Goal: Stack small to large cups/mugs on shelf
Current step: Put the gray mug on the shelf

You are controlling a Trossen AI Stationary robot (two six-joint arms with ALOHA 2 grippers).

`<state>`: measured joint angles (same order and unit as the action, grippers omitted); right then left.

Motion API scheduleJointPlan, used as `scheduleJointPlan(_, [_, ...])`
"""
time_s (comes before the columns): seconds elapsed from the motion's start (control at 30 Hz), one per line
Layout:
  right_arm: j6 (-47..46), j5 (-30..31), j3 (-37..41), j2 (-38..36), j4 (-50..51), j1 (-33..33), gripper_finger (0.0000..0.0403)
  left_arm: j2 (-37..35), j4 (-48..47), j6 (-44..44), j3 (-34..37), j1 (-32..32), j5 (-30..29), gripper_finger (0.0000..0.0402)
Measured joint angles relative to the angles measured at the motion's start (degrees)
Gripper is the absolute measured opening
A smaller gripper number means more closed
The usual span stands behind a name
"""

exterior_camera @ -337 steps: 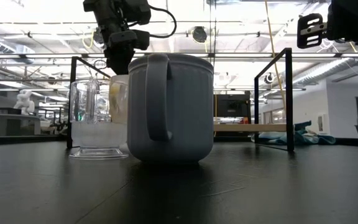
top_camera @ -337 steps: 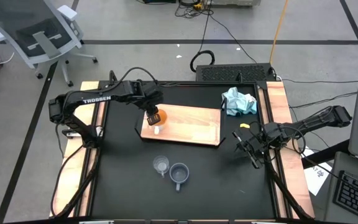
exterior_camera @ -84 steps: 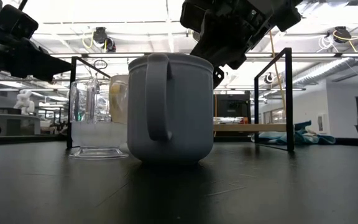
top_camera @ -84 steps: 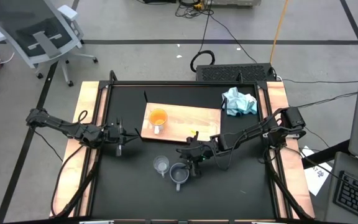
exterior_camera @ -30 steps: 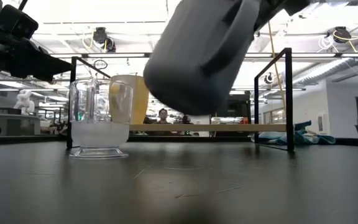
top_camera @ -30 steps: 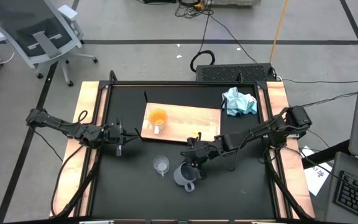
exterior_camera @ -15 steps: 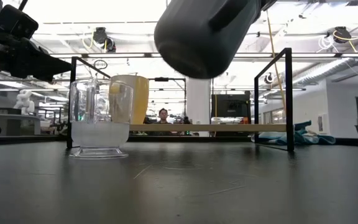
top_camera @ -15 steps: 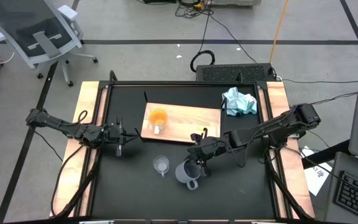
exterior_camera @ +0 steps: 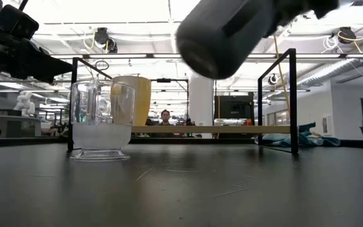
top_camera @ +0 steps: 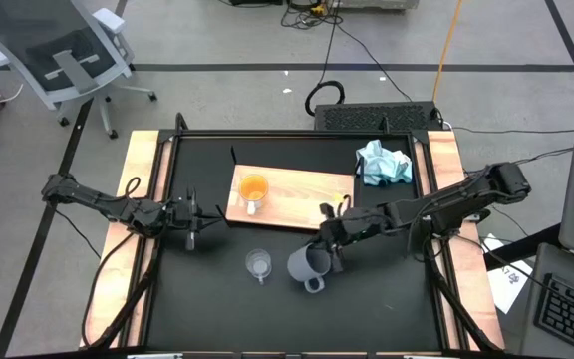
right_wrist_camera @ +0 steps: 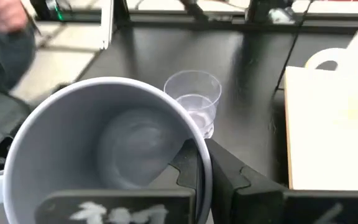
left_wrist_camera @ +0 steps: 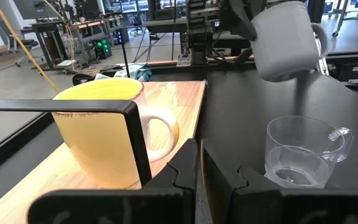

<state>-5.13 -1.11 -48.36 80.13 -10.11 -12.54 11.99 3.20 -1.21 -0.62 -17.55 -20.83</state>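
Observation:
My right gripper (top_camera: 330,251) is shut on the blue-grey mug (top_camera: 307,265), which is in the air over the table's near middle; it also shows in the low view (exterior_camera: 225,31) and the left wrist view (left_wrist_camera: 284,40). The clear glass cup (top_camera: 258,264) stands on its base on the black table, left of the mug. The orange mug with a white handle (top_camera: 253,187) stands on the light-wood board (top_camera: 307,204). My left gripper (top_camera: 195,224) is shut and empty at the table's left, level with the board's near edge. My right gripper holds the blue-grey mug by its rim (right_wrist_camera: 201,163), on the side away from the handle (top_camera: 312,286). One finger (right_wrist_camera: 185,163) is inside the mug and the other (right_wrist_camera: 235,177) outside. The fingers come from the table's right. The mug is lifted clear and tilted, its base toward the near-left.
A crumpled light-blue cloth (top_camera: 382,163) lies at the far right, beyond the board. A black metal frame (exterior_camera: 292,101) runs around the table. Bare black tabletop (top_camera: 367,299) lies near and right of the cups. A person shows far off in the room (exterior_camera: 165,116).
My right gripper has carried the blue-grey mug up and toward the table's right and far side, a little nearer the board. The mug stays tilted and clear of the table. The glass cup, the orange mug and my left gripper have kept still.

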Motion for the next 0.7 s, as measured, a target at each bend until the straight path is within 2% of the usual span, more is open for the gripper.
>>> scheduleJointPlan(0.2, [-1.38,-0.16,11.83,-7.68,-10.71,0.33,0.0005,0.0,0.0,-0.38,0.0,-0.01,-0.03,0.0026])
scheduleJointPlan(0.37, [-2.59,-0.14,19.43,-11.19,-19.24,0.09,0.0004,0.0,0.02,-0.36,0.0,0.0,-0.12,0.0026])
scheduleJointPlan(0.7, [-1.64,1.26,21.64,-11.56,-23.8,0.24,0.0004,0.0,0.04,-0.28,0.0,0.0,-0.19,0.0026])
